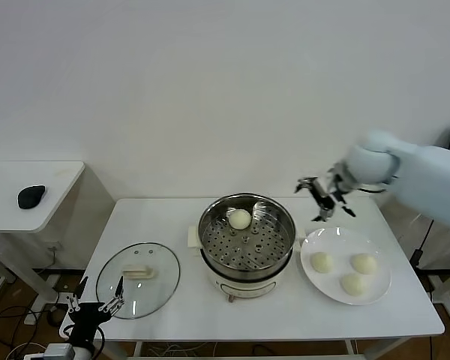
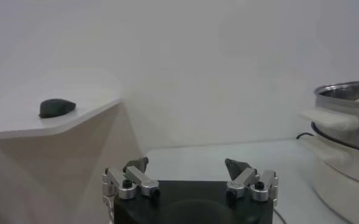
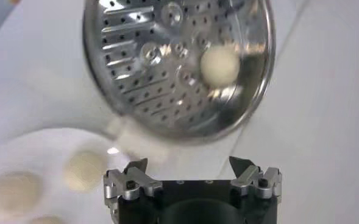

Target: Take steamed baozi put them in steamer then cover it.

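Loading the buns is the step in hand: one bun (image 1: pixel 240 219) already sits on the perforated tray of the steamer (image 1: pixel 207 241) at the centre of the head view, toward its far side, while three buns (image 1: pixel 322 262) wait on the white plate (image 1: pixel 309 277) at lower right. The right gripper (image 1: pixel 326 196) hangs in the air at right of centre, above the gap between steamer and plate, its fingers (image 3: pixel 135 168) spread wide and empty, touching nothing. By my judgement the next move calls for lowering over the plate, straddling one bun and closing gently so the soft dough is not crushed. The glass lid (image 1: pixel 138 280) lies flat on the table at lower left. The left gripper (image 1: pixel 96 307) is parked near the lid's front edge, fingers (image 2: pixel 135 165) likewise apart and empty.
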You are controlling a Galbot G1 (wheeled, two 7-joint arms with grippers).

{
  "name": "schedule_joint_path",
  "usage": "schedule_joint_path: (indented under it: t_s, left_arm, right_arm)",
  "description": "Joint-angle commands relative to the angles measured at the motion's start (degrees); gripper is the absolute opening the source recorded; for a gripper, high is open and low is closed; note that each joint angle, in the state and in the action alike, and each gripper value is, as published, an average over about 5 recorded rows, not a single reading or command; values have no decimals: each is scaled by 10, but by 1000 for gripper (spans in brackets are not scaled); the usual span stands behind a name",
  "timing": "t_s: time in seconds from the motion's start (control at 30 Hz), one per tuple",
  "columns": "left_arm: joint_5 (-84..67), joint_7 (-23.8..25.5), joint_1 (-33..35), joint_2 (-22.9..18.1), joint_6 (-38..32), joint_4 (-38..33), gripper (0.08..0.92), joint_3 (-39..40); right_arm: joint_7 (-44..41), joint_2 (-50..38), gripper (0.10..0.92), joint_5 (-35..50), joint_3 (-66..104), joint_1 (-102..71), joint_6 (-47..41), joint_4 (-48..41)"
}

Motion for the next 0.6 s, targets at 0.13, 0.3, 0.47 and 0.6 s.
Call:
schedule_joint_path:
  t_s: [0.13,0.3,0.47,0.6]
  left_arm:
    - [1,0,-1,-1,-2,7,823,0]
    - [1,-2,1,-2,-1,8,823,-3]
    - [2,-3,6,-5,0,6,823,-8]
    - [2,-2,9,-7,1,4,823,-13]
  right_arm:
    - [4,-117,823,-75,158,-251,-38,17]
    - [0,-71,823,-84,218,-343,-12,-25]
    - [-19,-20,823,-101,245,-370,20,-90]
    - [-29,18,823,-110,248,-367,37,-137]
